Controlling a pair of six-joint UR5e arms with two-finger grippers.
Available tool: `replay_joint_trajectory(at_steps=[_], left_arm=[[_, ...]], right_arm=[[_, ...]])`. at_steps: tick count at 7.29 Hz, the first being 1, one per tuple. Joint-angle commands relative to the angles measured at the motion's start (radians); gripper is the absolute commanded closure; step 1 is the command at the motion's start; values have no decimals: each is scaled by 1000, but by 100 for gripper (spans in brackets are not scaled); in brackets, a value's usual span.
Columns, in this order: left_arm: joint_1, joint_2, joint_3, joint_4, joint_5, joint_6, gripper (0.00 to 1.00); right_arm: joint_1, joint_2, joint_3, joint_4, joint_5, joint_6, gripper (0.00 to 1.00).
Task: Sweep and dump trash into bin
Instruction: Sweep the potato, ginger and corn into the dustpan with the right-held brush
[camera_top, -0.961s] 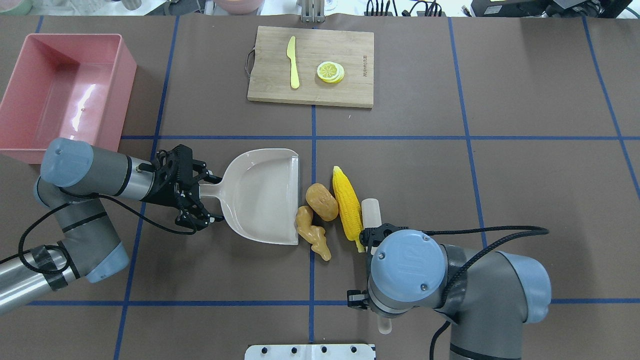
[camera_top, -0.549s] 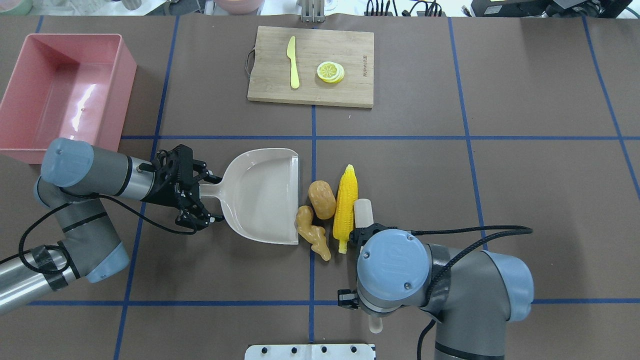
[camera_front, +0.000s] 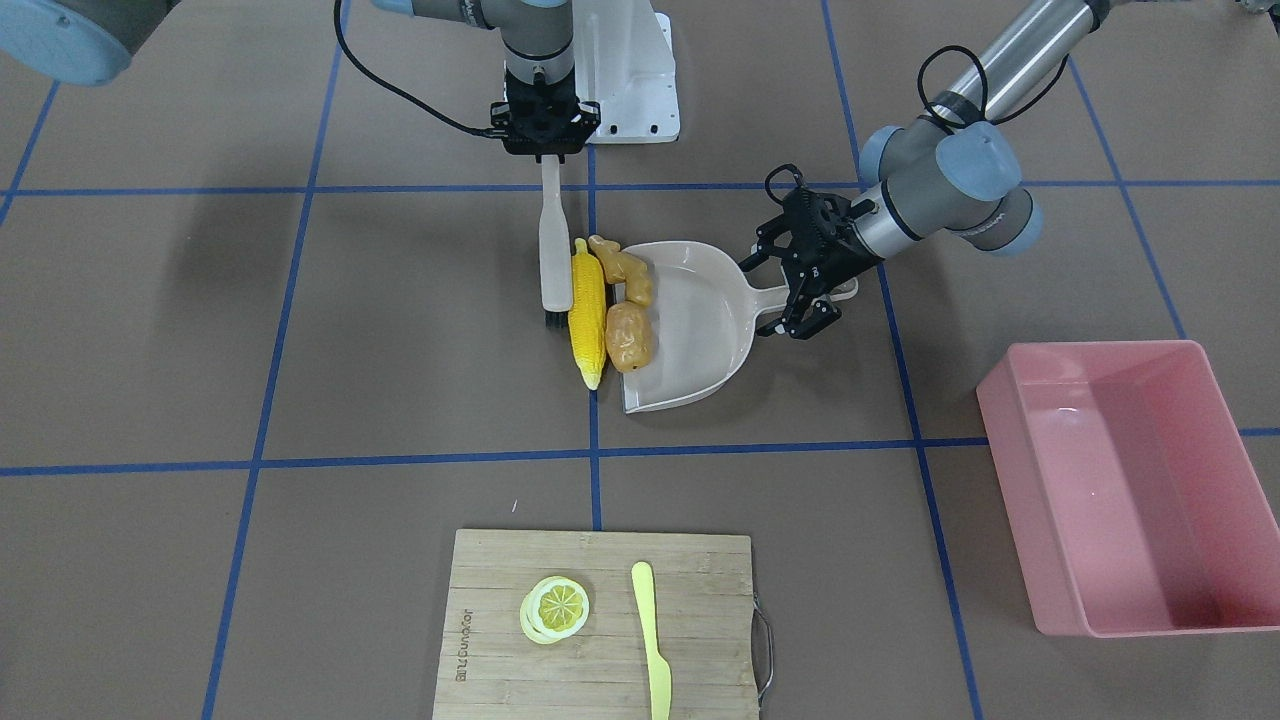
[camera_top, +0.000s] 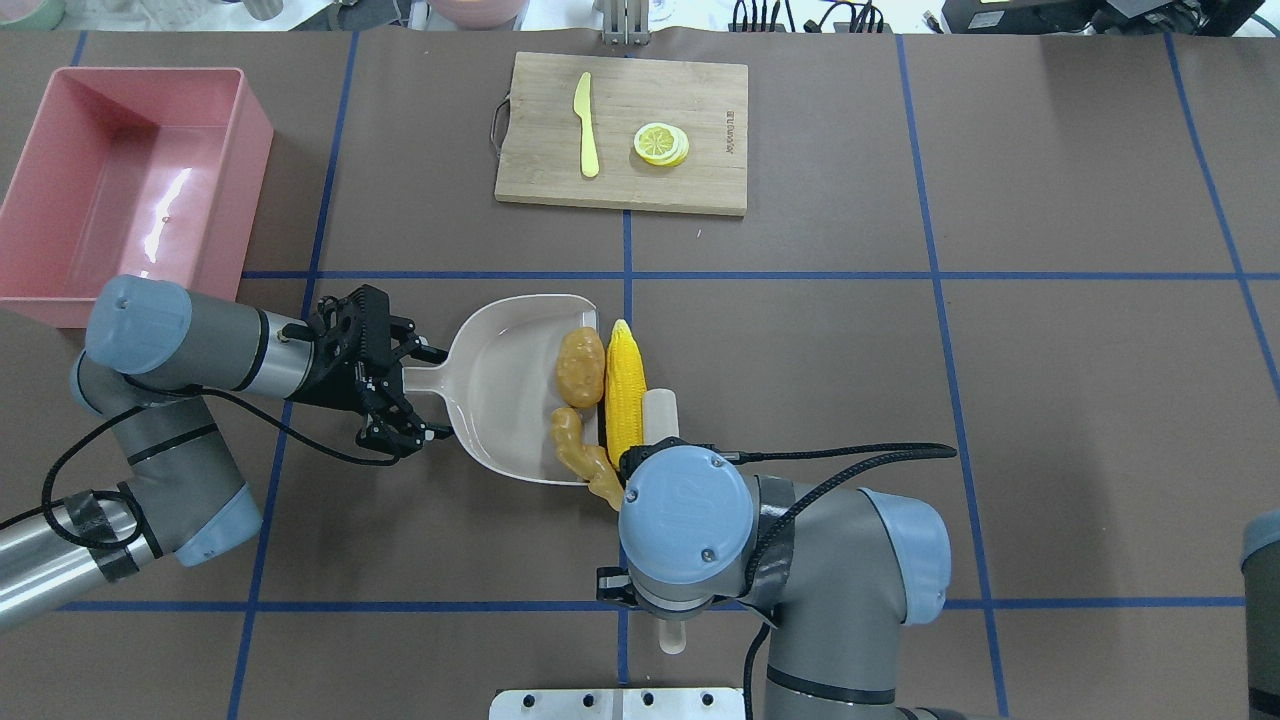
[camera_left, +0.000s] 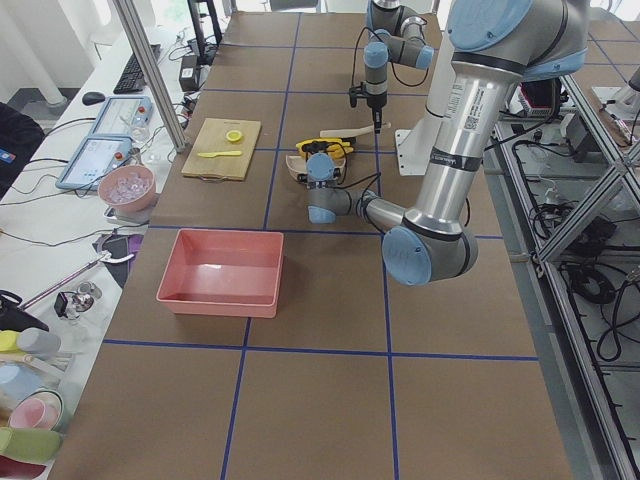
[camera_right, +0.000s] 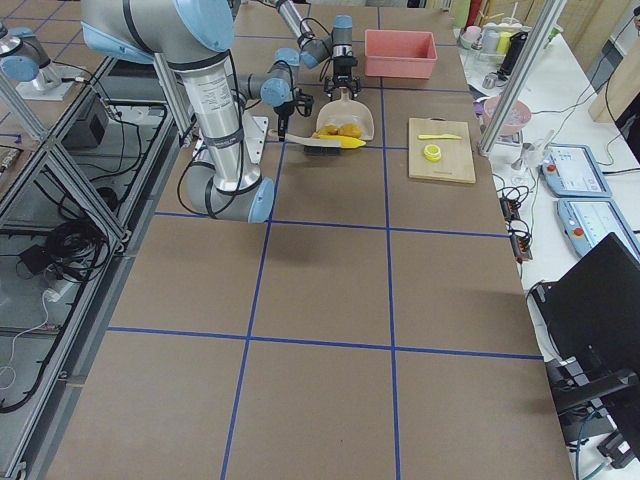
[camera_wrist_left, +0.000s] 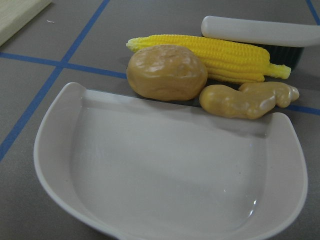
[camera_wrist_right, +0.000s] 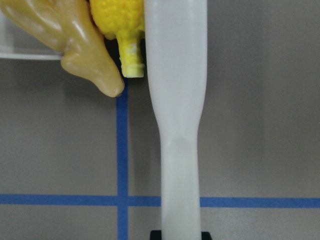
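At the far left of the table stood the pink bin (camera_top: 120, 190), well apart from the trash. The left arm (camera_top: 190, 345) came in from the near left, bent at the elbow, and its forearm lay almost level, reaching to the right. The left gripper (camera_top: 415, 385) was open around the handle of the beige dustpan (camera_top: 500, 400), whose open lip faced right.

The brown potato (camera_top: 581, 366) sat on the far part of the lip, just inside the edge, with its long axis near to far. The ginger root (camera_top: 580, 460) lay at the near part of the lip. It was partly on the pan, and its near end stuck out past the near corner. The corn cob (camera_top: 625, 395) lay just right of the lip and along it. Its long axis ran near to far, the pointed tip to the far side and the stalk end to the near side. It touched the potato.

Directly right of the corn and pressed against it was the brush (camera_top: 660, 415), lying parallel to it. The right arm (camera_top: 685, 515) stood over the near end of the brush, wrist pointing down. The right gripper (camera_front: 547, 155) was closed on the brush handle.

On the far side of the table, a wooden cutting board (camera_top: 622, 132) carried a yellow knife (camera_top: 586, 125) and a lemon slice (camera_top: 661, 144).
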Motion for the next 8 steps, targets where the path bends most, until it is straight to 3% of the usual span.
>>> replay_joint_trajectory(at_steps=[1,3,6,8], left_arm=[[2,-4,5,1,1,0,2],[2,-4,2,15,1,0,2],[2,-4,4,15,1,1,2],[3,-4,4,15,1,1,2]], right_arm=[[7,49,-31,0,1,-3,100],[18,83,-37,0,1,-6,100],[32,209,-173,2,8,-11,100],[55,216,-171,-3,49,-13,100]])
